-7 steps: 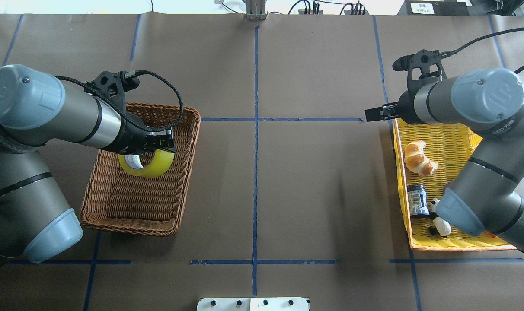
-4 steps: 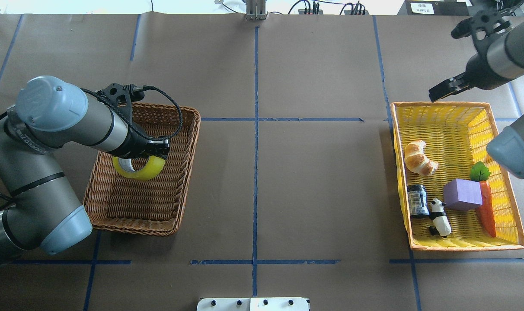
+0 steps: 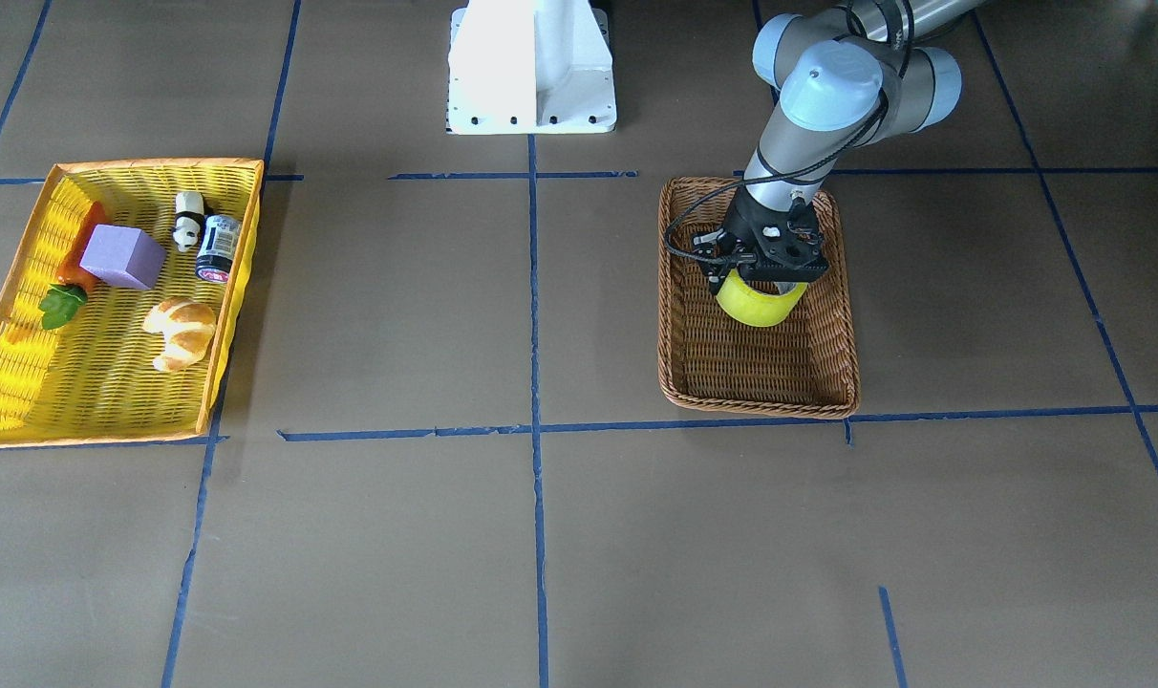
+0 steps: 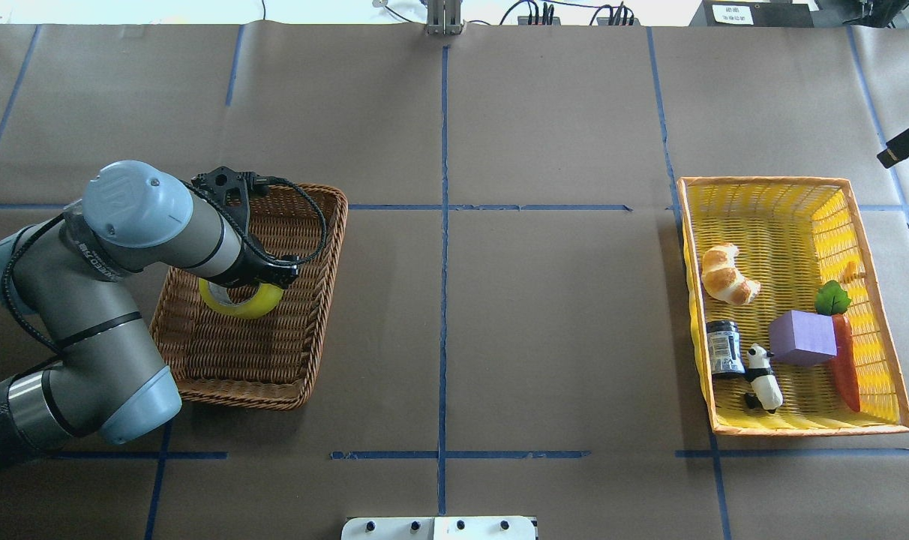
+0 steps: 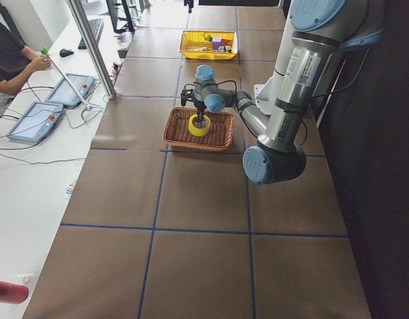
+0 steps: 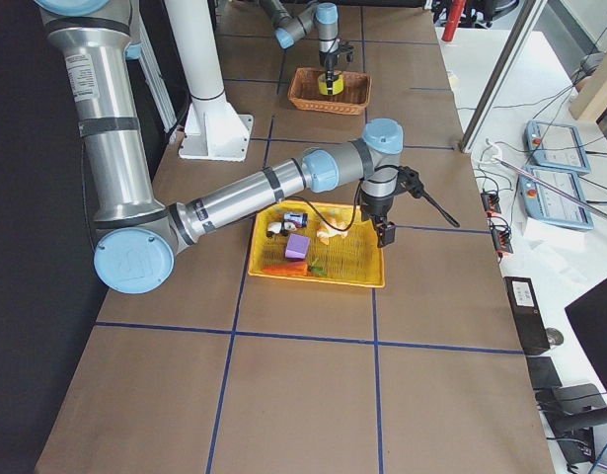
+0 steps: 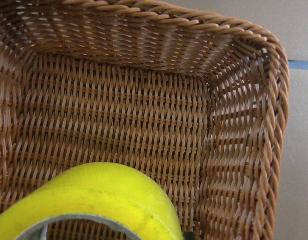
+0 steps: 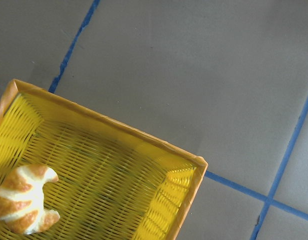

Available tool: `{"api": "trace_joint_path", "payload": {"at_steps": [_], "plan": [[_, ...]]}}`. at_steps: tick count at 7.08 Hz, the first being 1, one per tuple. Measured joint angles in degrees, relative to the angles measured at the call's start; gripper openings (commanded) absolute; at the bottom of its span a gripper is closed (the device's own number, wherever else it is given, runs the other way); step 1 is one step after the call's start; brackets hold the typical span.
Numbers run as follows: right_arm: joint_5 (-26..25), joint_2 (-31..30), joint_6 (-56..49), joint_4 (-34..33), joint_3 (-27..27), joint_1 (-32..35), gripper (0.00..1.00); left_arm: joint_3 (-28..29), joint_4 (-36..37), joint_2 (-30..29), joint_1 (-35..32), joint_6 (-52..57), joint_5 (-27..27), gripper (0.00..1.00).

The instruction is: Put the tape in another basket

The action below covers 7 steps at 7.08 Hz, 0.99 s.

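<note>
The tape [image 4: 242, 301] sits inside the brown wicker basket [image 4: 238, 398], near the middle of it. Its hole faces upward and its axis is close to upright, so the roll is wider than it is tall. The yellow-green band faces outward to the sides and the grey core shows within. Whether it touches the woven floor cannot be told. The left hand [image 4: 273, 271] comes down on it from above and pinches the roll's wall. In the left wrist view the tape's curved top fills the lower edge, with the basket's far corner beyond. The whole right hand [image 4: 907, 142] shows in the right view, beyond the far end of the yellow basket [image 4: 799, 430], and it is spread. The worktop [image 4: 552, 322] is covered in brown paper marked into squares by blue tape lines. Alongside it runs a white bench [image 5: 31, 173] with control tablets and cables, where a person [image 5: 11, 60] sits.
</note>
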Motion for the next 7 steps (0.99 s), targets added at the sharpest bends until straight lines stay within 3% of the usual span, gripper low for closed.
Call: {"api": "trace_joint_path", "payload": {"at_steps": [1, 4, 7], "plan": [[0.5, -1.2, -0.3, 0.0, 0.0, 1.1, 1.0, 0.9, 0.0, 0.0, 0.1, 0.9, 0.5, 1.0], [2.0, -3.3, -0.1, 0.3, 0.0, 2.8, 1.0, 1.4, 0.2, 0.5, 0.9, 1.4, 5.4, 1.0], [2.0, -4.3, -0.3, 0.7, -0.1, 3.4, 1.0, -5.9, 12.9, 0.0, -0.8, 7.9, 4.0, 1.0]]}}
